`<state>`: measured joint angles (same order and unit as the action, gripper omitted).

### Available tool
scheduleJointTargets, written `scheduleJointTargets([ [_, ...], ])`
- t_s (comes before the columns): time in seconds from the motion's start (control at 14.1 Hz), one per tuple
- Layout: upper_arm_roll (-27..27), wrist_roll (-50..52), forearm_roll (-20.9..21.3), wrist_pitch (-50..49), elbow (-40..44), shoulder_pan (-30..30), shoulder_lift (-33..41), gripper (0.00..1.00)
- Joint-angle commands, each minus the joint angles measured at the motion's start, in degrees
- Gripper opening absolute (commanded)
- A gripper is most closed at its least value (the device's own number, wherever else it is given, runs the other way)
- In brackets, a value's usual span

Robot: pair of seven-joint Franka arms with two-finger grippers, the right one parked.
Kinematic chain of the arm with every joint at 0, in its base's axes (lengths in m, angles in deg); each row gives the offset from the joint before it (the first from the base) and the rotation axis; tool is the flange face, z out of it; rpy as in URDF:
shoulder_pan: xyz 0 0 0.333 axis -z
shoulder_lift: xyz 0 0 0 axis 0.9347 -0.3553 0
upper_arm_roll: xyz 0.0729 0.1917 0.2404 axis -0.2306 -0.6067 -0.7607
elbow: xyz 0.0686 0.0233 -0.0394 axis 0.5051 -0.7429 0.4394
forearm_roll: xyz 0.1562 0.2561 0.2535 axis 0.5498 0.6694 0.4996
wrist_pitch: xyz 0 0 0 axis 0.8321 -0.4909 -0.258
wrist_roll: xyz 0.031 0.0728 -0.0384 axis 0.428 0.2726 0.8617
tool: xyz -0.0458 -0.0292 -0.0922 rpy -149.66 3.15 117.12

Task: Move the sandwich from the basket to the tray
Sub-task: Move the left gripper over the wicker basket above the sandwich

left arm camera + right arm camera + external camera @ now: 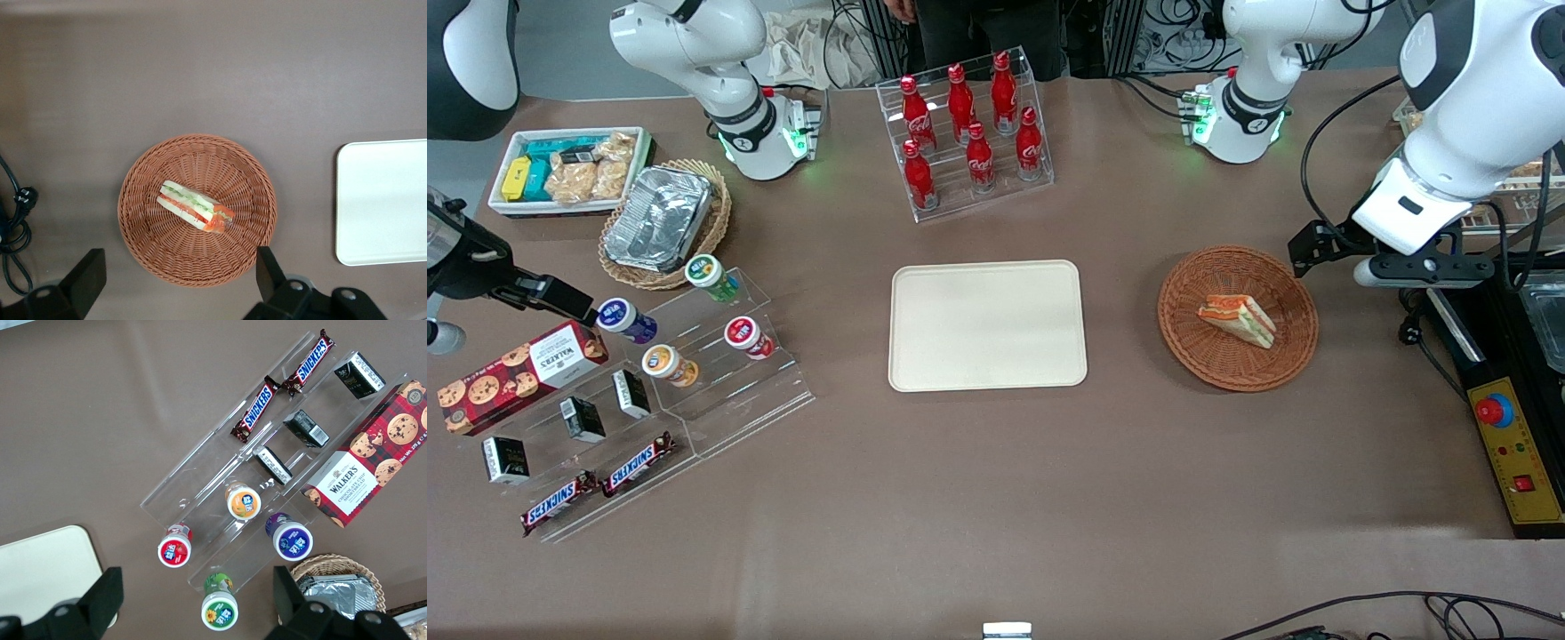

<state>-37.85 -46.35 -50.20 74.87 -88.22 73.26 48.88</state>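
Front view: I'm seeing the small triangular white-bread sandwich point(1238, 321) lying in the round reddish-brown wicker basket point(1209, 356), which is sitting on the brown surface point(996, 498) beside the flat cream rectangular tray point(987, 325), toward the working arm's end. The tool point(1414, 267) is hovering well above the basket's rim.

Wrist view: I'm looking straight down on the sandwich point(195, 206) in the basket point(153, 240); the tool's black fingers point(268, 270) are spread wide, gripping nothing.

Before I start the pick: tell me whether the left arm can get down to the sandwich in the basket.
Probably yes. The sandwich lies uncovered and alone in the basket, and the open end effector hangs above the basket's edge with nothing between them.
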Motion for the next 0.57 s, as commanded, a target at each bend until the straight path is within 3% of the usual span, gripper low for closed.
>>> scheduleJointTargets([
  [0.0,0.3,-0.6,-0.4,-1.2,1.0,-0.2,-0.6,1.00],
  [0.5,0.3,5.8,-1.2,-1.3,1.3,-0.6,0.4,1.00],
])
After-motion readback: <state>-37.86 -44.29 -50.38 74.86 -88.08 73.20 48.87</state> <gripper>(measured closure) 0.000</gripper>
